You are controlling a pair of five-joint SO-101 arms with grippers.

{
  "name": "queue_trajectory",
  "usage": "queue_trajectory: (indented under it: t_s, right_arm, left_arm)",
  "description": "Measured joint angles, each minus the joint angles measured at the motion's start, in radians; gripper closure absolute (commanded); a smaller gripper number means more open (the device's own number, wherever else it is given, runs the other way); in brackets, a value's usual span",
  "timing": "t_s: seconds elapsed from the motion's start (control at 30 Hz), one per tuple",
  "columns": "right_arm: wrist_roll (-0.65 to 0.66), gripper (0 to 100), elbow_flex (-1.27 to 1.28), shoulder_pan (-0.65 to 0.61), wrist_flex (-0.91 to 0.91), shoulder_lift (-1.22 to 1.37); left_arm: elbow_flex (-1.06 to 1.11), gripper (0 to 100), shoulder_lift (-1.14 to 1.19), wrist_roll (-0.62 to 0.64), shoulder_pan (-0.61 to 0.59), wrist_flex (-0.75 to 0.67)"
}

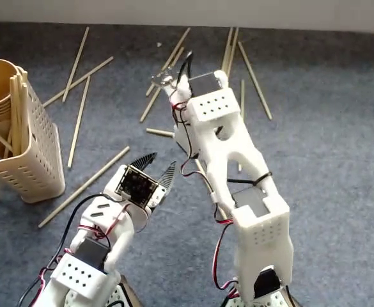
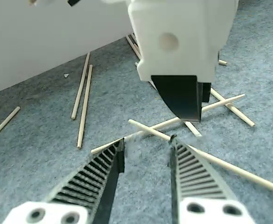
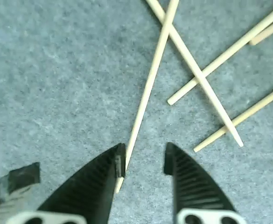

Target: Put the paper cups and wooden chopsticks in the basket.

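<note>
Chopsticks (image 3: 150, 84), thin pale wooden sticks, lie crossed; left pincer (image 2: 147, 140) and right pincer (image 3: 145, 145) gape.

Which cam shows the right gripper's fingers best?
Right wrist view: right gripper up close, fingers open, a chopstick end beside one. Left wrist view catches one dark finger; high view, mostly the arm above it.

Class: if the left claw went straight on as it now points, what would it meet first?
Probably the other arm just ahead of the left claw; the crossed chopsticks lie below its path.
</note>
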Motion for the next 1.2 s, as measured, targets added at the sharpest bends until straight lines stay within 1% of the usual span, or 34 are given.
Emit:
queue_trajectory:
  t_s: [0.07,0.13,0.17,0.27,0.3,0.33,0.37,0.47,0.53,0.67,0.8,0.9,0.97,1.07,1.2]
  right_arm:
    - [0.0,67.3,0.0,0.005,0.0,-0.032]
    - [0.0,73.0,-0.002,0.032,0.0,-0.086]
    - [0.0,78.2,-0.009,0.054,0.0,-0.118]
    - [-0.02,99.0,-0.046,0.152,0.0,-0.25]
    - [-0.025,99.7,-0.054,0.192,0.0,-0.307]
    - [-0.028,97.4,-0.061,0.232,0.0,-0.367]
    - [-0.029,97.5,-0.061,0.267,0.0,-0.434]
    - [-0.032,99.4,-0.015,0.353,0.0,-0.661]
    - [-0.032,99.4,0.071,0.379,0.0,-0.83]
    - [-0.032,99.4,0.345,0.377,-0.002,-1.16]
    - [-0.032,99.1,0.761,0.377,-0.114,-1.482]
    - [-0.032,98.8,1.148,0.377,-0.259,-1.741]
    - [-0.011,98.8,1.401,0.416,-0.358,-1.9]
    - [0.034,98.8,1.593,0.543,-0.43,-2.101]
    - [0.1,98.8,1.783,0.631,-0.489,-2.263]
  left_arm:
    - [0.0,82,0.0,0.0,0.0,0.0]
    - [0.0,82,0.0,0.0,0.0,0.0]
    - [0.0,82,0.0,0.0,0.0,0.0]
    - [-0.006,82,0.0,0.0,-0.002,0.0]
    - [-0.012,82,0.0,0.0,-0.012,0.009]
    - [-0.031,82,0.0,0.0,-0.031,0.023]
    - [-0.057,82,0.0,0.0,-0.058,0.048]
    - [-0.193,82,0.002,0.0,-0.172,0.18]
    - [-0.321,82,0.015,0.0,-0.222,0.279]
    - [-0.606,81,0.157,0.0,-0.23,0.456]
    - [-0.974,81,0.48,0.0,-0.233,0.629]
    - [-1.29,72,0.813,0.0,-0.215,0.775]
    - [-1.511,68,1.062,0.0,-0.192,0.858]
    - [-1.827,67,1.43,0.0,-0.161,0.936]
    - [-2.248,70,1.866,-0.026,-0.158,0.967]
